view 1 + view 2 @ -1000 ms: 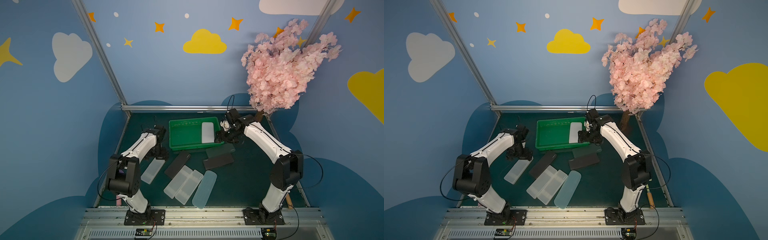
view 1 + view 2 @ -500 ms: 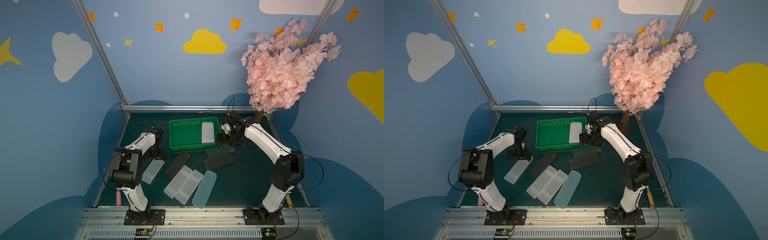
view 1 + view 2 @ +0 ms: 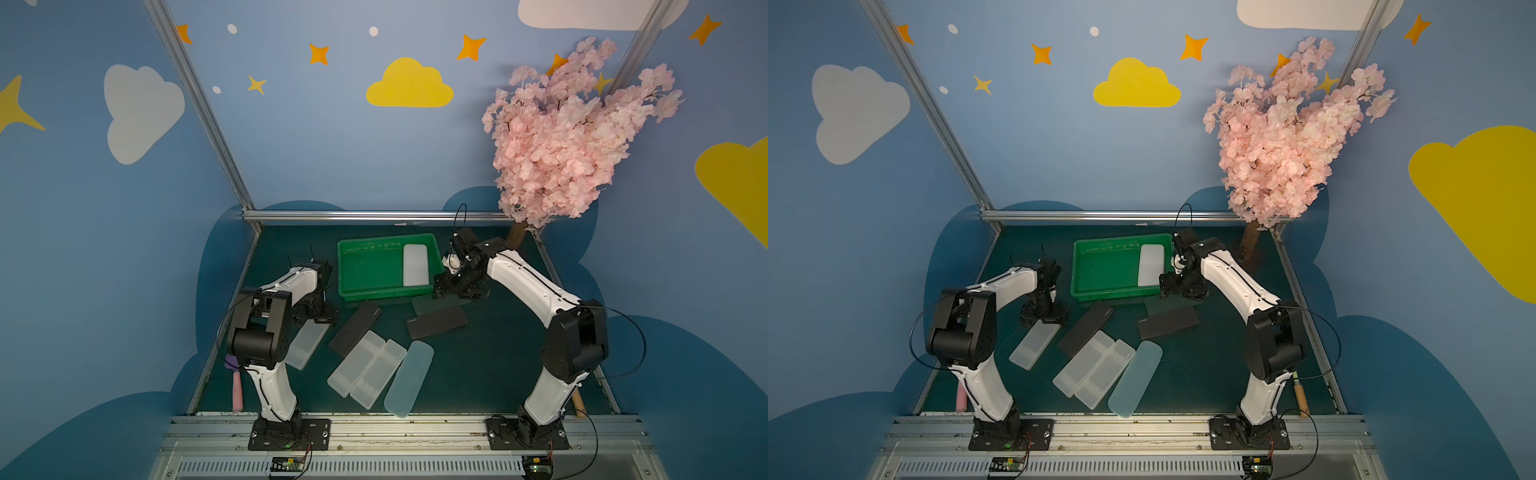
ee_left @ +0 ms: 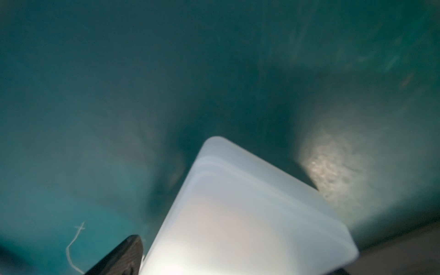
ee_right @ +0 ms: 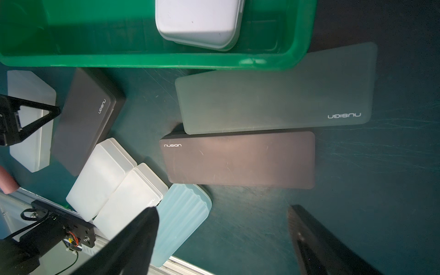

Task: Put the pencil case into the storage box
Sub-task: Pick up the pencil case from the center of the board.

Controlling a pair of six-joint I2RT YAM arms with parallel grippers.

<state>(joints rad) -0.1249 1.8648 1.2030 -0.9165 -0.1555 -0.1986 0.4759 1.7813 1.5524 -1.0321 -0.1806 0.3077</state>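
Case (image 5: 273,95) abuts storage box (image 5: 142,60) | left end effector (image 3: 316,318), right end effector (image 5: 222,210) — agape, empty

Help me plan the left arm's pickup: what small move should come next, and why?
Probably close the left gripper on the frosted pencil case: its open jaws sit either side of the case's end, nothing gripped yet, and the green box is close by.

Blue walls (image 3: 332,158) bear yellow and white clouds (image 3: 409,85) and orange stars (image 3: 470,46); a pink blossom tree (image 3: 561,141) stands at the dark green tabletop (image 3: 478,374).
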